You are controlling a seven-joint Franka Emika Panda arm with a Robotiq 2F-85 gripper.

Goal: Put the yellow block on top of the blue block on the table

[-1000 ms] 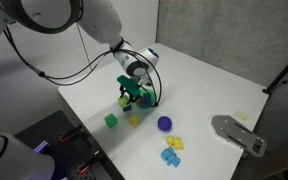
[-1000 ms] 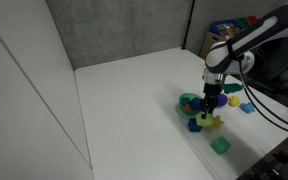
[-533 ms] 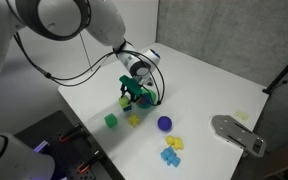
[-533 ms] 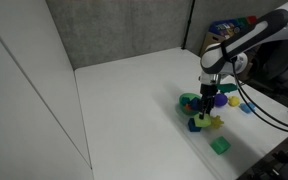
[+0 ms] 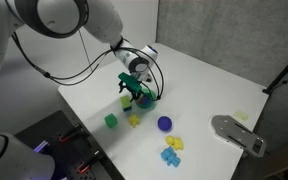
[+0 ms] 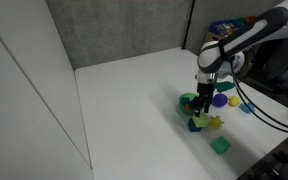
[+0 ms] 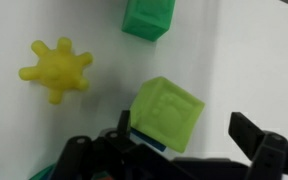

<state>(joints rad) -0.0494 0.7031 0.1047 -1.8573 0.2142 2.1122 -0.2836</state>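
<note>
Yellow block [image 7: 169,113] looks parked on the blue block [image 7: 154,146] — just a sliver of blue peeks out underneath. The fingers [image 7: 269,150] straddle it, spread wide with a gap, so I'd call it released. The stack sits on the bench [image 5: 204,85] near the green cube [image 7: 149,18].

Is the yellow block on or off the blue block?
On: the wrist view shows the yellow block sitting over the blue block, with only a blue edge peeking out.
</note>
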